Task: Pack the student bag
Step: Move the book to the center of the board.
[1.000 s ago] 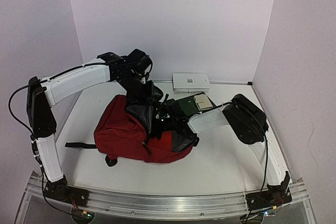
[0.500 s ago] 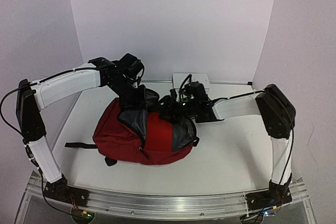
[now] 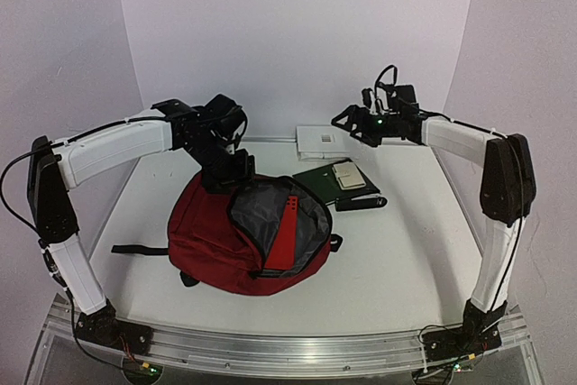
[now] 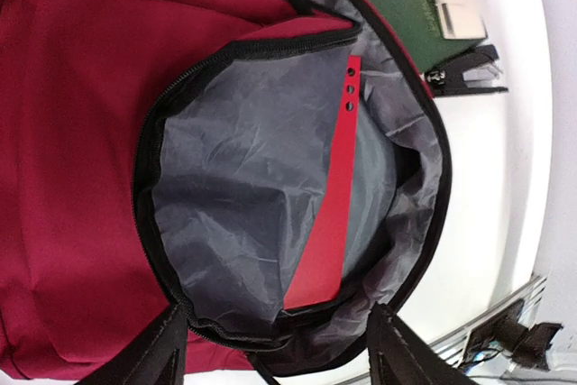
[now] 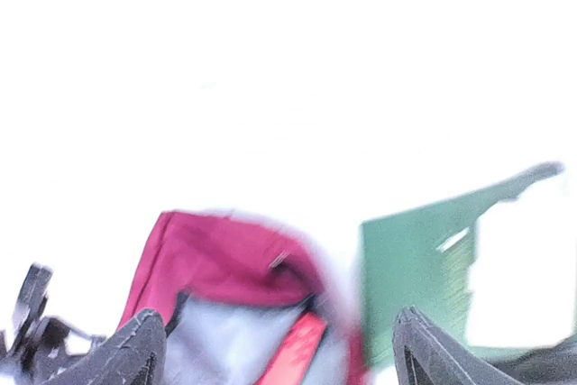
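Folder [image 3: 287, 227] stands inside student bag [image 3: 203, 236]; green book [image 3: 317, 178] beside it.

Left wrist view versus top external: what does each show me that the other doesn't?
Only the left wrist view: the creases of the grey lining up close. Only top external: the right claw open in the air near the back wall, the white box, and the bag's black strap trailing left. Both: the student bag unzipped with the folder inside, and the green book, beige pad and black tool, perhaps a stapler, lying outside it.
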You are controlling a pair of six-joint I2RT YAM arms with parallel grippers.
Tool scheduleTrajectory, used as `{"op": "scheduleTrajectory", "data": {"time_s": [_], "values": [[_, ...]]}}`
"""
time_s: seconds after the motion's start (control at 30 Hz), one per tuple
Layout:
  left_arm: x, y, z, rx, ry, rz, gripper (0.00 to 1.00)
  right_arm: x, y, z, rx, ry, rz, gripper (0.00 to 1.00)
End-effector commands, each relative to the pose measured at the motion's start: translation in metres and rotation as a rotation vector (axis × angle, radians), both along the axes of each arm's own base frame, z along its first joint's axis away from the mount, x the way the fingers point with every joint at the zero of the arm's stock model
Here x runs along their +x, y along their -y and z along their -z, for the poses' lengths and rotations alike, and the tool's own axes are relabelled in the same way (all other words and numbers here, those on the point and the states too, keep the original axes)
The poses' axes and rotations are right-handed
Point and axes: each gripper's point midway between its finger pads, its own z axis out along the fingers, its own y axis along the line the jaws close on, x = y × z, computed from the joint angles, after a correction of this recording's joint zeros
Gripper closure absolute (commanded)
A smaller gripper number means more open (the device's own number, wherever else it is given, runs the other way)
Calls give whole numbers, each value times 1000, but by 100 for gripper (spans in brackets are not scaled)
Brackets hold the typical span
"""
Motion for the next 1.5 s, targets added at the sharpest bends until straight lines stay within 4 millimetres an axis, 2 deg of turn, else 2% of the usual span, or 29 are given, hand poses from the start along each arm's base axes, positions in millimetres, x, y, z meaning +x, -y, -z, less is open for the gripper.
{"op": "scheduleTrajectory", "data": {"time_s": [0.0,0.03,0.07,0.23,0.47,0.53,0.8,0.93,1.07,1.17,1.27,1.47], "values": [[16,6,-56,-68,133,-3,18,51,47,31,-90,-14,85,12],[18,6,-63,-72,148,-7,8,62,56,37,-87,-22,107,12],[19,5,-69,-73,155,-12,3,73,63,42,-79,-31,127,12],[26,-1,-88,-58,193,-44,0,108,96,78,-55,-89,211,12],[25,-8,-93,-52,193,-87,0,136,99,112,-8,-100,212,17],[25,-9,-95,-52,194,-97,0,143,98,121,14,-108,219,22],[28,-11,-96,-22,181,-117,0,168,94,135,120,-100,245,41],[30,-12,-97,-10,183,-121,0,178,94,133,154,-76,263,54],[31,-13,-97,-6,185,-128,0,182,95,129,177,-76,282,80],[31,-14,-98,-3,188,-131,0,180,96,118,195,-75,282,97],[31,-15,-99,-5,195,-132,0,178,97,96,242,-69,268,100],[34,-18,-106,6,217,-130,0,173,105,28,394,-47,238,100]]}}
